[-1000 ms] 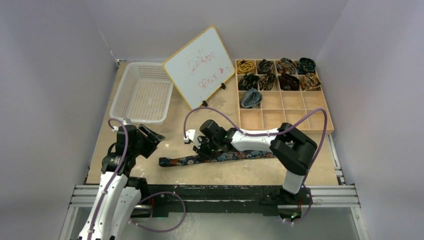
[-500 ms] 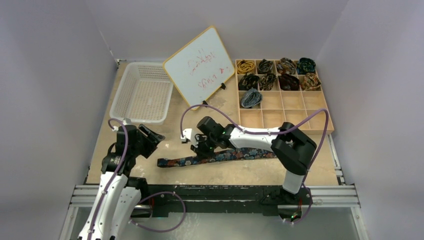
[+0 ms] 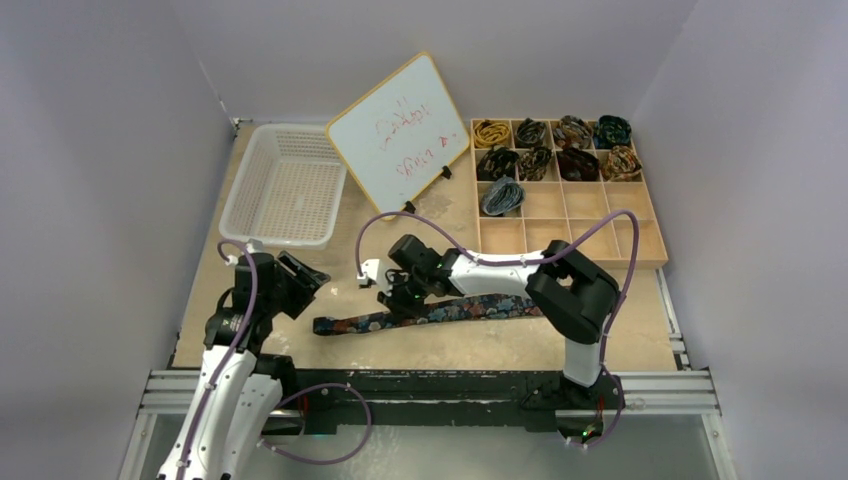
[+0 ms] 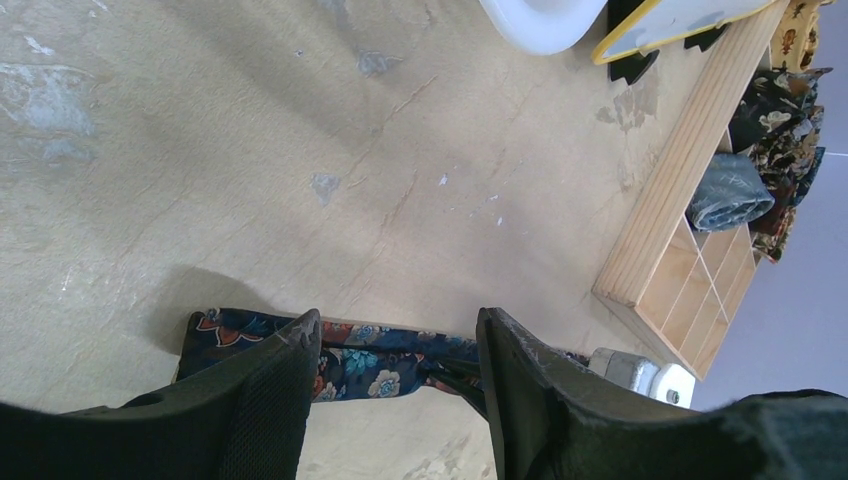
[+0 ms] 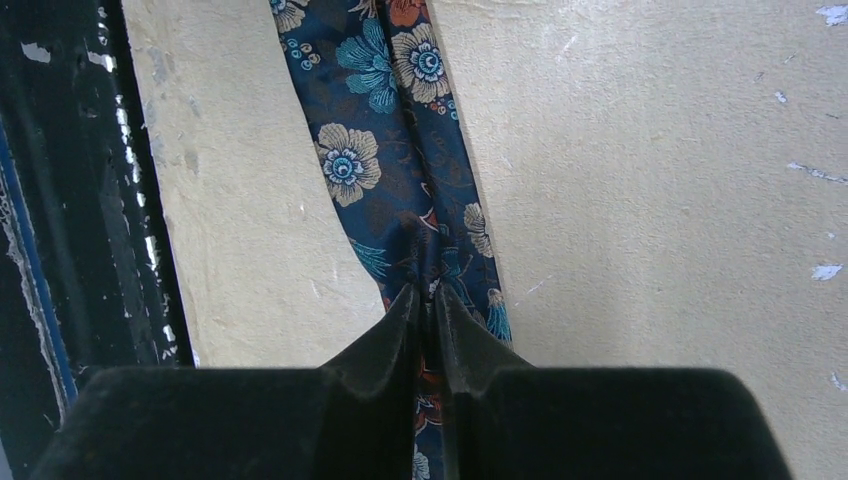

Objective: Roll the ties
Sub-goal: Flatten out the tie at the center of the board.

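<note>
A navy floral tie [image 3: 420, 314] lies flat as a long strip across the near part of the table. My right gripper [image 3: 397, 297] is shut on it partway along, bunching the fabric between the fingers; in the right wrist view the tie [image 5: 400, 160] runs up from the gripper [image 5: 427, 298]. My left gripper [image 3: 305, 277] is open and empty above the table, left of the tie's wide end; its wrist view shows that end [image 4: 345, 358] beyond the gripper [image 4: 398, 335]. Several rolled ties [image 3: 552, 148] sit in the wooden box.
A wooden compartment box [image 3: 566, 232] stands at the back right, its near cells bare. A white mesh basket [image 3: 286, 187] stands at the back left. A small whiteboard [image 3: 397, 132] leans on a stand between them. The table's front edge and rail lie just below the tie.
My right gripper has moved only slightly left along the table with the tie pinched in it, and the tie's wide end has shifted only slightly left. The left arm has not moved.
</note>
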{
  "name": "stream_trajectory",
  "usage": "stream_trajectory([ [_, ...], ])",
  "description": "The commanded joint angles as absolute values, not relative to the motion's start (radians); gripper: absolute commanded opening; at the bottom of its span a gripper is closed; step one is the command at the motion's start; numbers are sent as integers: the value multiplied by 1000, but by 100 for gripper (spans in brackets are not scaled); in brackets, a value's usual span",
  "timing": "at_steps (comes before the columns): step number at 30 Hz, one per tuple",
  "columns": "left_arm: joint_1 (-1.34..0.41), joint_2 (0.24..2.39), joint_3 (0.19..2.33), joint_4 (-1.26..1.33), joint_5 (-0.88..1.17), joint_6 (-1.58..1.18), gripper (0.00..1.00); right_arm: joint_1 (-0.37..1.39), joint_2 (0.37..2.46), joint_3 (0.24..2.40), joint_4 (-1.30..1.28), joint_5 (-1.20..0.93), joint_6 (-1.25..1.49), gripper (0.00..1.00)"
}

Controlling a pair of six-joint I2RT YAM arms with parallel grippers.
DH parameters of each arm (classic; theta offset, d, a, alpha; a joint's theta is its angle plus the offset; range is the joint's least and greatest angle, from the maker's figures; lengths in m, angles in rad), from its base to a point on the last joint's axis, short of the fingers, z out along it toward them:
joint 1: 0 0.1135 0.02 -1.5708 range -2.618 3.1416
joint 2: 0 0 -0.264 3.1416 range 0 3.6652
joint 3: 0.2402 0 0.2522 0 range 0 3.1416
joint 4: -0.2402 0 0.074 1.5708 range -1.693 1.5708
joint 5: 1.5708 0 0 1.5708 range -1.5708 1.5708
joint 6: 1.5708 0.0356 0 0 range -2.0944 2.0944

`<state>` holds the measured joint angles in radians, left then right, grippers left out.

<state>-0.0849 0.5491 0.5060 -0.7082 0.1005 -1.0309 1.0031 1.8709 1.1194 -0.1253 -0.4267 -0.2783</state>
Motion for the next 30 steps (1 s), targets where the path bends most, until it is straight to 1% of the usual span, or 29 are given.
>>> stream_trajectory([
  [1, -78, 541, 500, -671, 107, -1038, 56, 1006, 1843, 1161, -138, -397, -279, 12],
  [4, -78, 543, 502, -673, 105, -1035, 56, 1006, 1819, 1171, -149, -386, -276, 13],
  [7, -78, 545, 496, -662, 113, -1040, 56, 1002, 1800, 1148, -104, -348, -267, 12],
  [14, -78, 559, 499, -658, 118, -1032, 56, 996, 1869, 1147, -112, -315, -256, 14],
  [15, -78, 559, 497, -658, 121, -1030, 56, 994, 1871, 1145, -108, -307, -249, 16],
  [18, -78, 557, 495, -660, 124, -1026, 56, 994, 1860, 1143, -102, -326, -246, 26],
  [22, -78, 558, 499, -655, 125, -1025, 56, 989, 1801, 1151, -87, -309, -218, 36],
  [26, -78, 558, 512, -657, 124, -1019, 57, 979, 1732, 1137, -49, -305, -187, 55],
  [27, -78, 558, 516, -658, 124, -1017, 56, 979, 1719, 1120, -24, -301, -171, 59],
  [30, -78, 556, 526, -659, 123, -1012, 56, 979, 1711, 1070, 48, -289, -89, 62],
])
